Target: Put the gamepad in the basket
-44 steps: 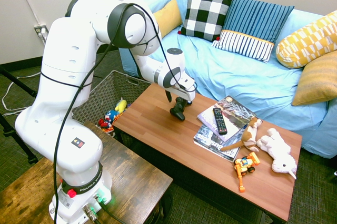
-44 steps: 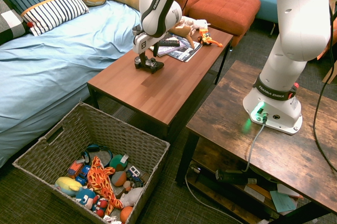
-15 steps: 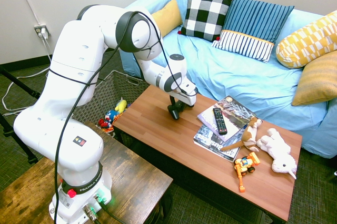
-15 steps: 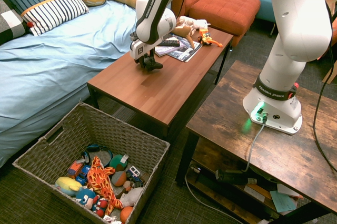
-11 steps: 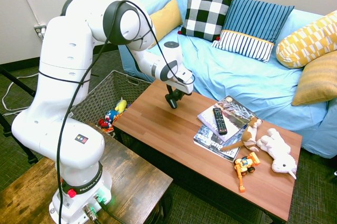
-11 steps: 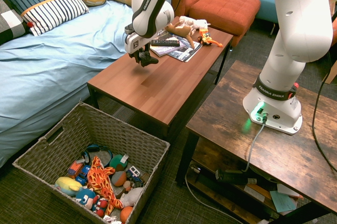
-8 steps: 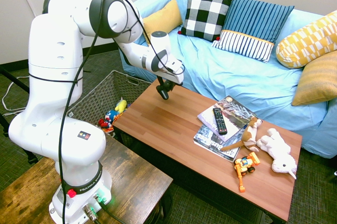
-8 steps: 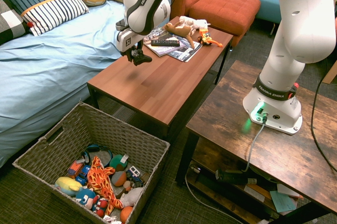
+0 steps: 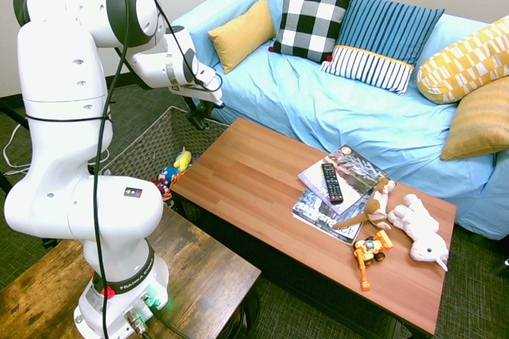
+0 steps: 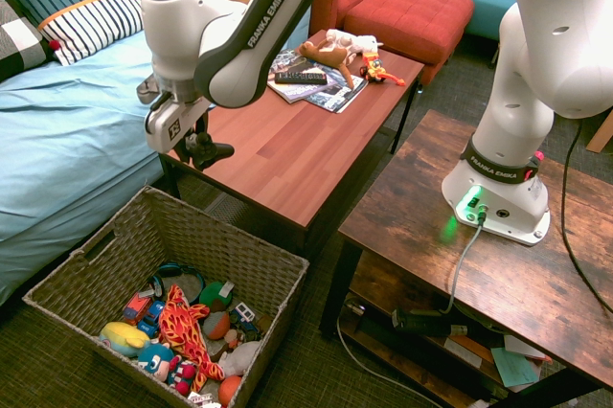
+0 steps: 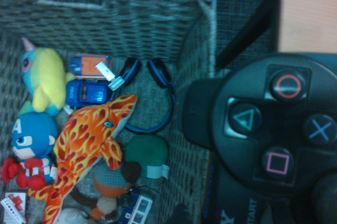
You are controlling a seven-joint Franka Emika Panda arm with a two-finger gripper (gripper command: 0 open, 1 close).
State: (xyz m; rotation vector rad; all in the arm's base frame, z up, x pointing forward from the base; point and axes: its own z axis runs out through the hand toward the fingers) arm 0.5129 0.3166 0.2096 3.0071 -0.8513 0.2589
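The black gamepad (image 10: 207, 151) hangs in the air, and my gripper (image 10: 195, 143) is shut on it. It is past the left end of the wooden table (image 10: 287, 154), above the basket's rim nearest the table. The grey-brown woven basket (image 10: 113, 236) stands on the floor below, holding several toys. In the first exterior view the gamepad (image 9: 196, 121) shows as a dark shape over the basket (image 9: 151, 144). In the wrist view the gamepad (image 11: 263, 145) fills the right side, its coloured buttons showing, with the basket's wall (image 11: 131, 19) and toys beyond it.
On the table lie magazines (image 9: 338, 184) with a slim black remote (image 9: 331, 182) on top, plush animals (image 9: 413, 224) and a small orange toy (image 9: 368, 251). A blue sofa (image 9: 358, 108) with cushions runs behind. A dark wooden stand (image 10: 479, 255) is beside the table.
The arm has lifted the gamepad off the table and swung it from the table's middle past its end, over the basket's near edge. The gripper has stayed shut on it.
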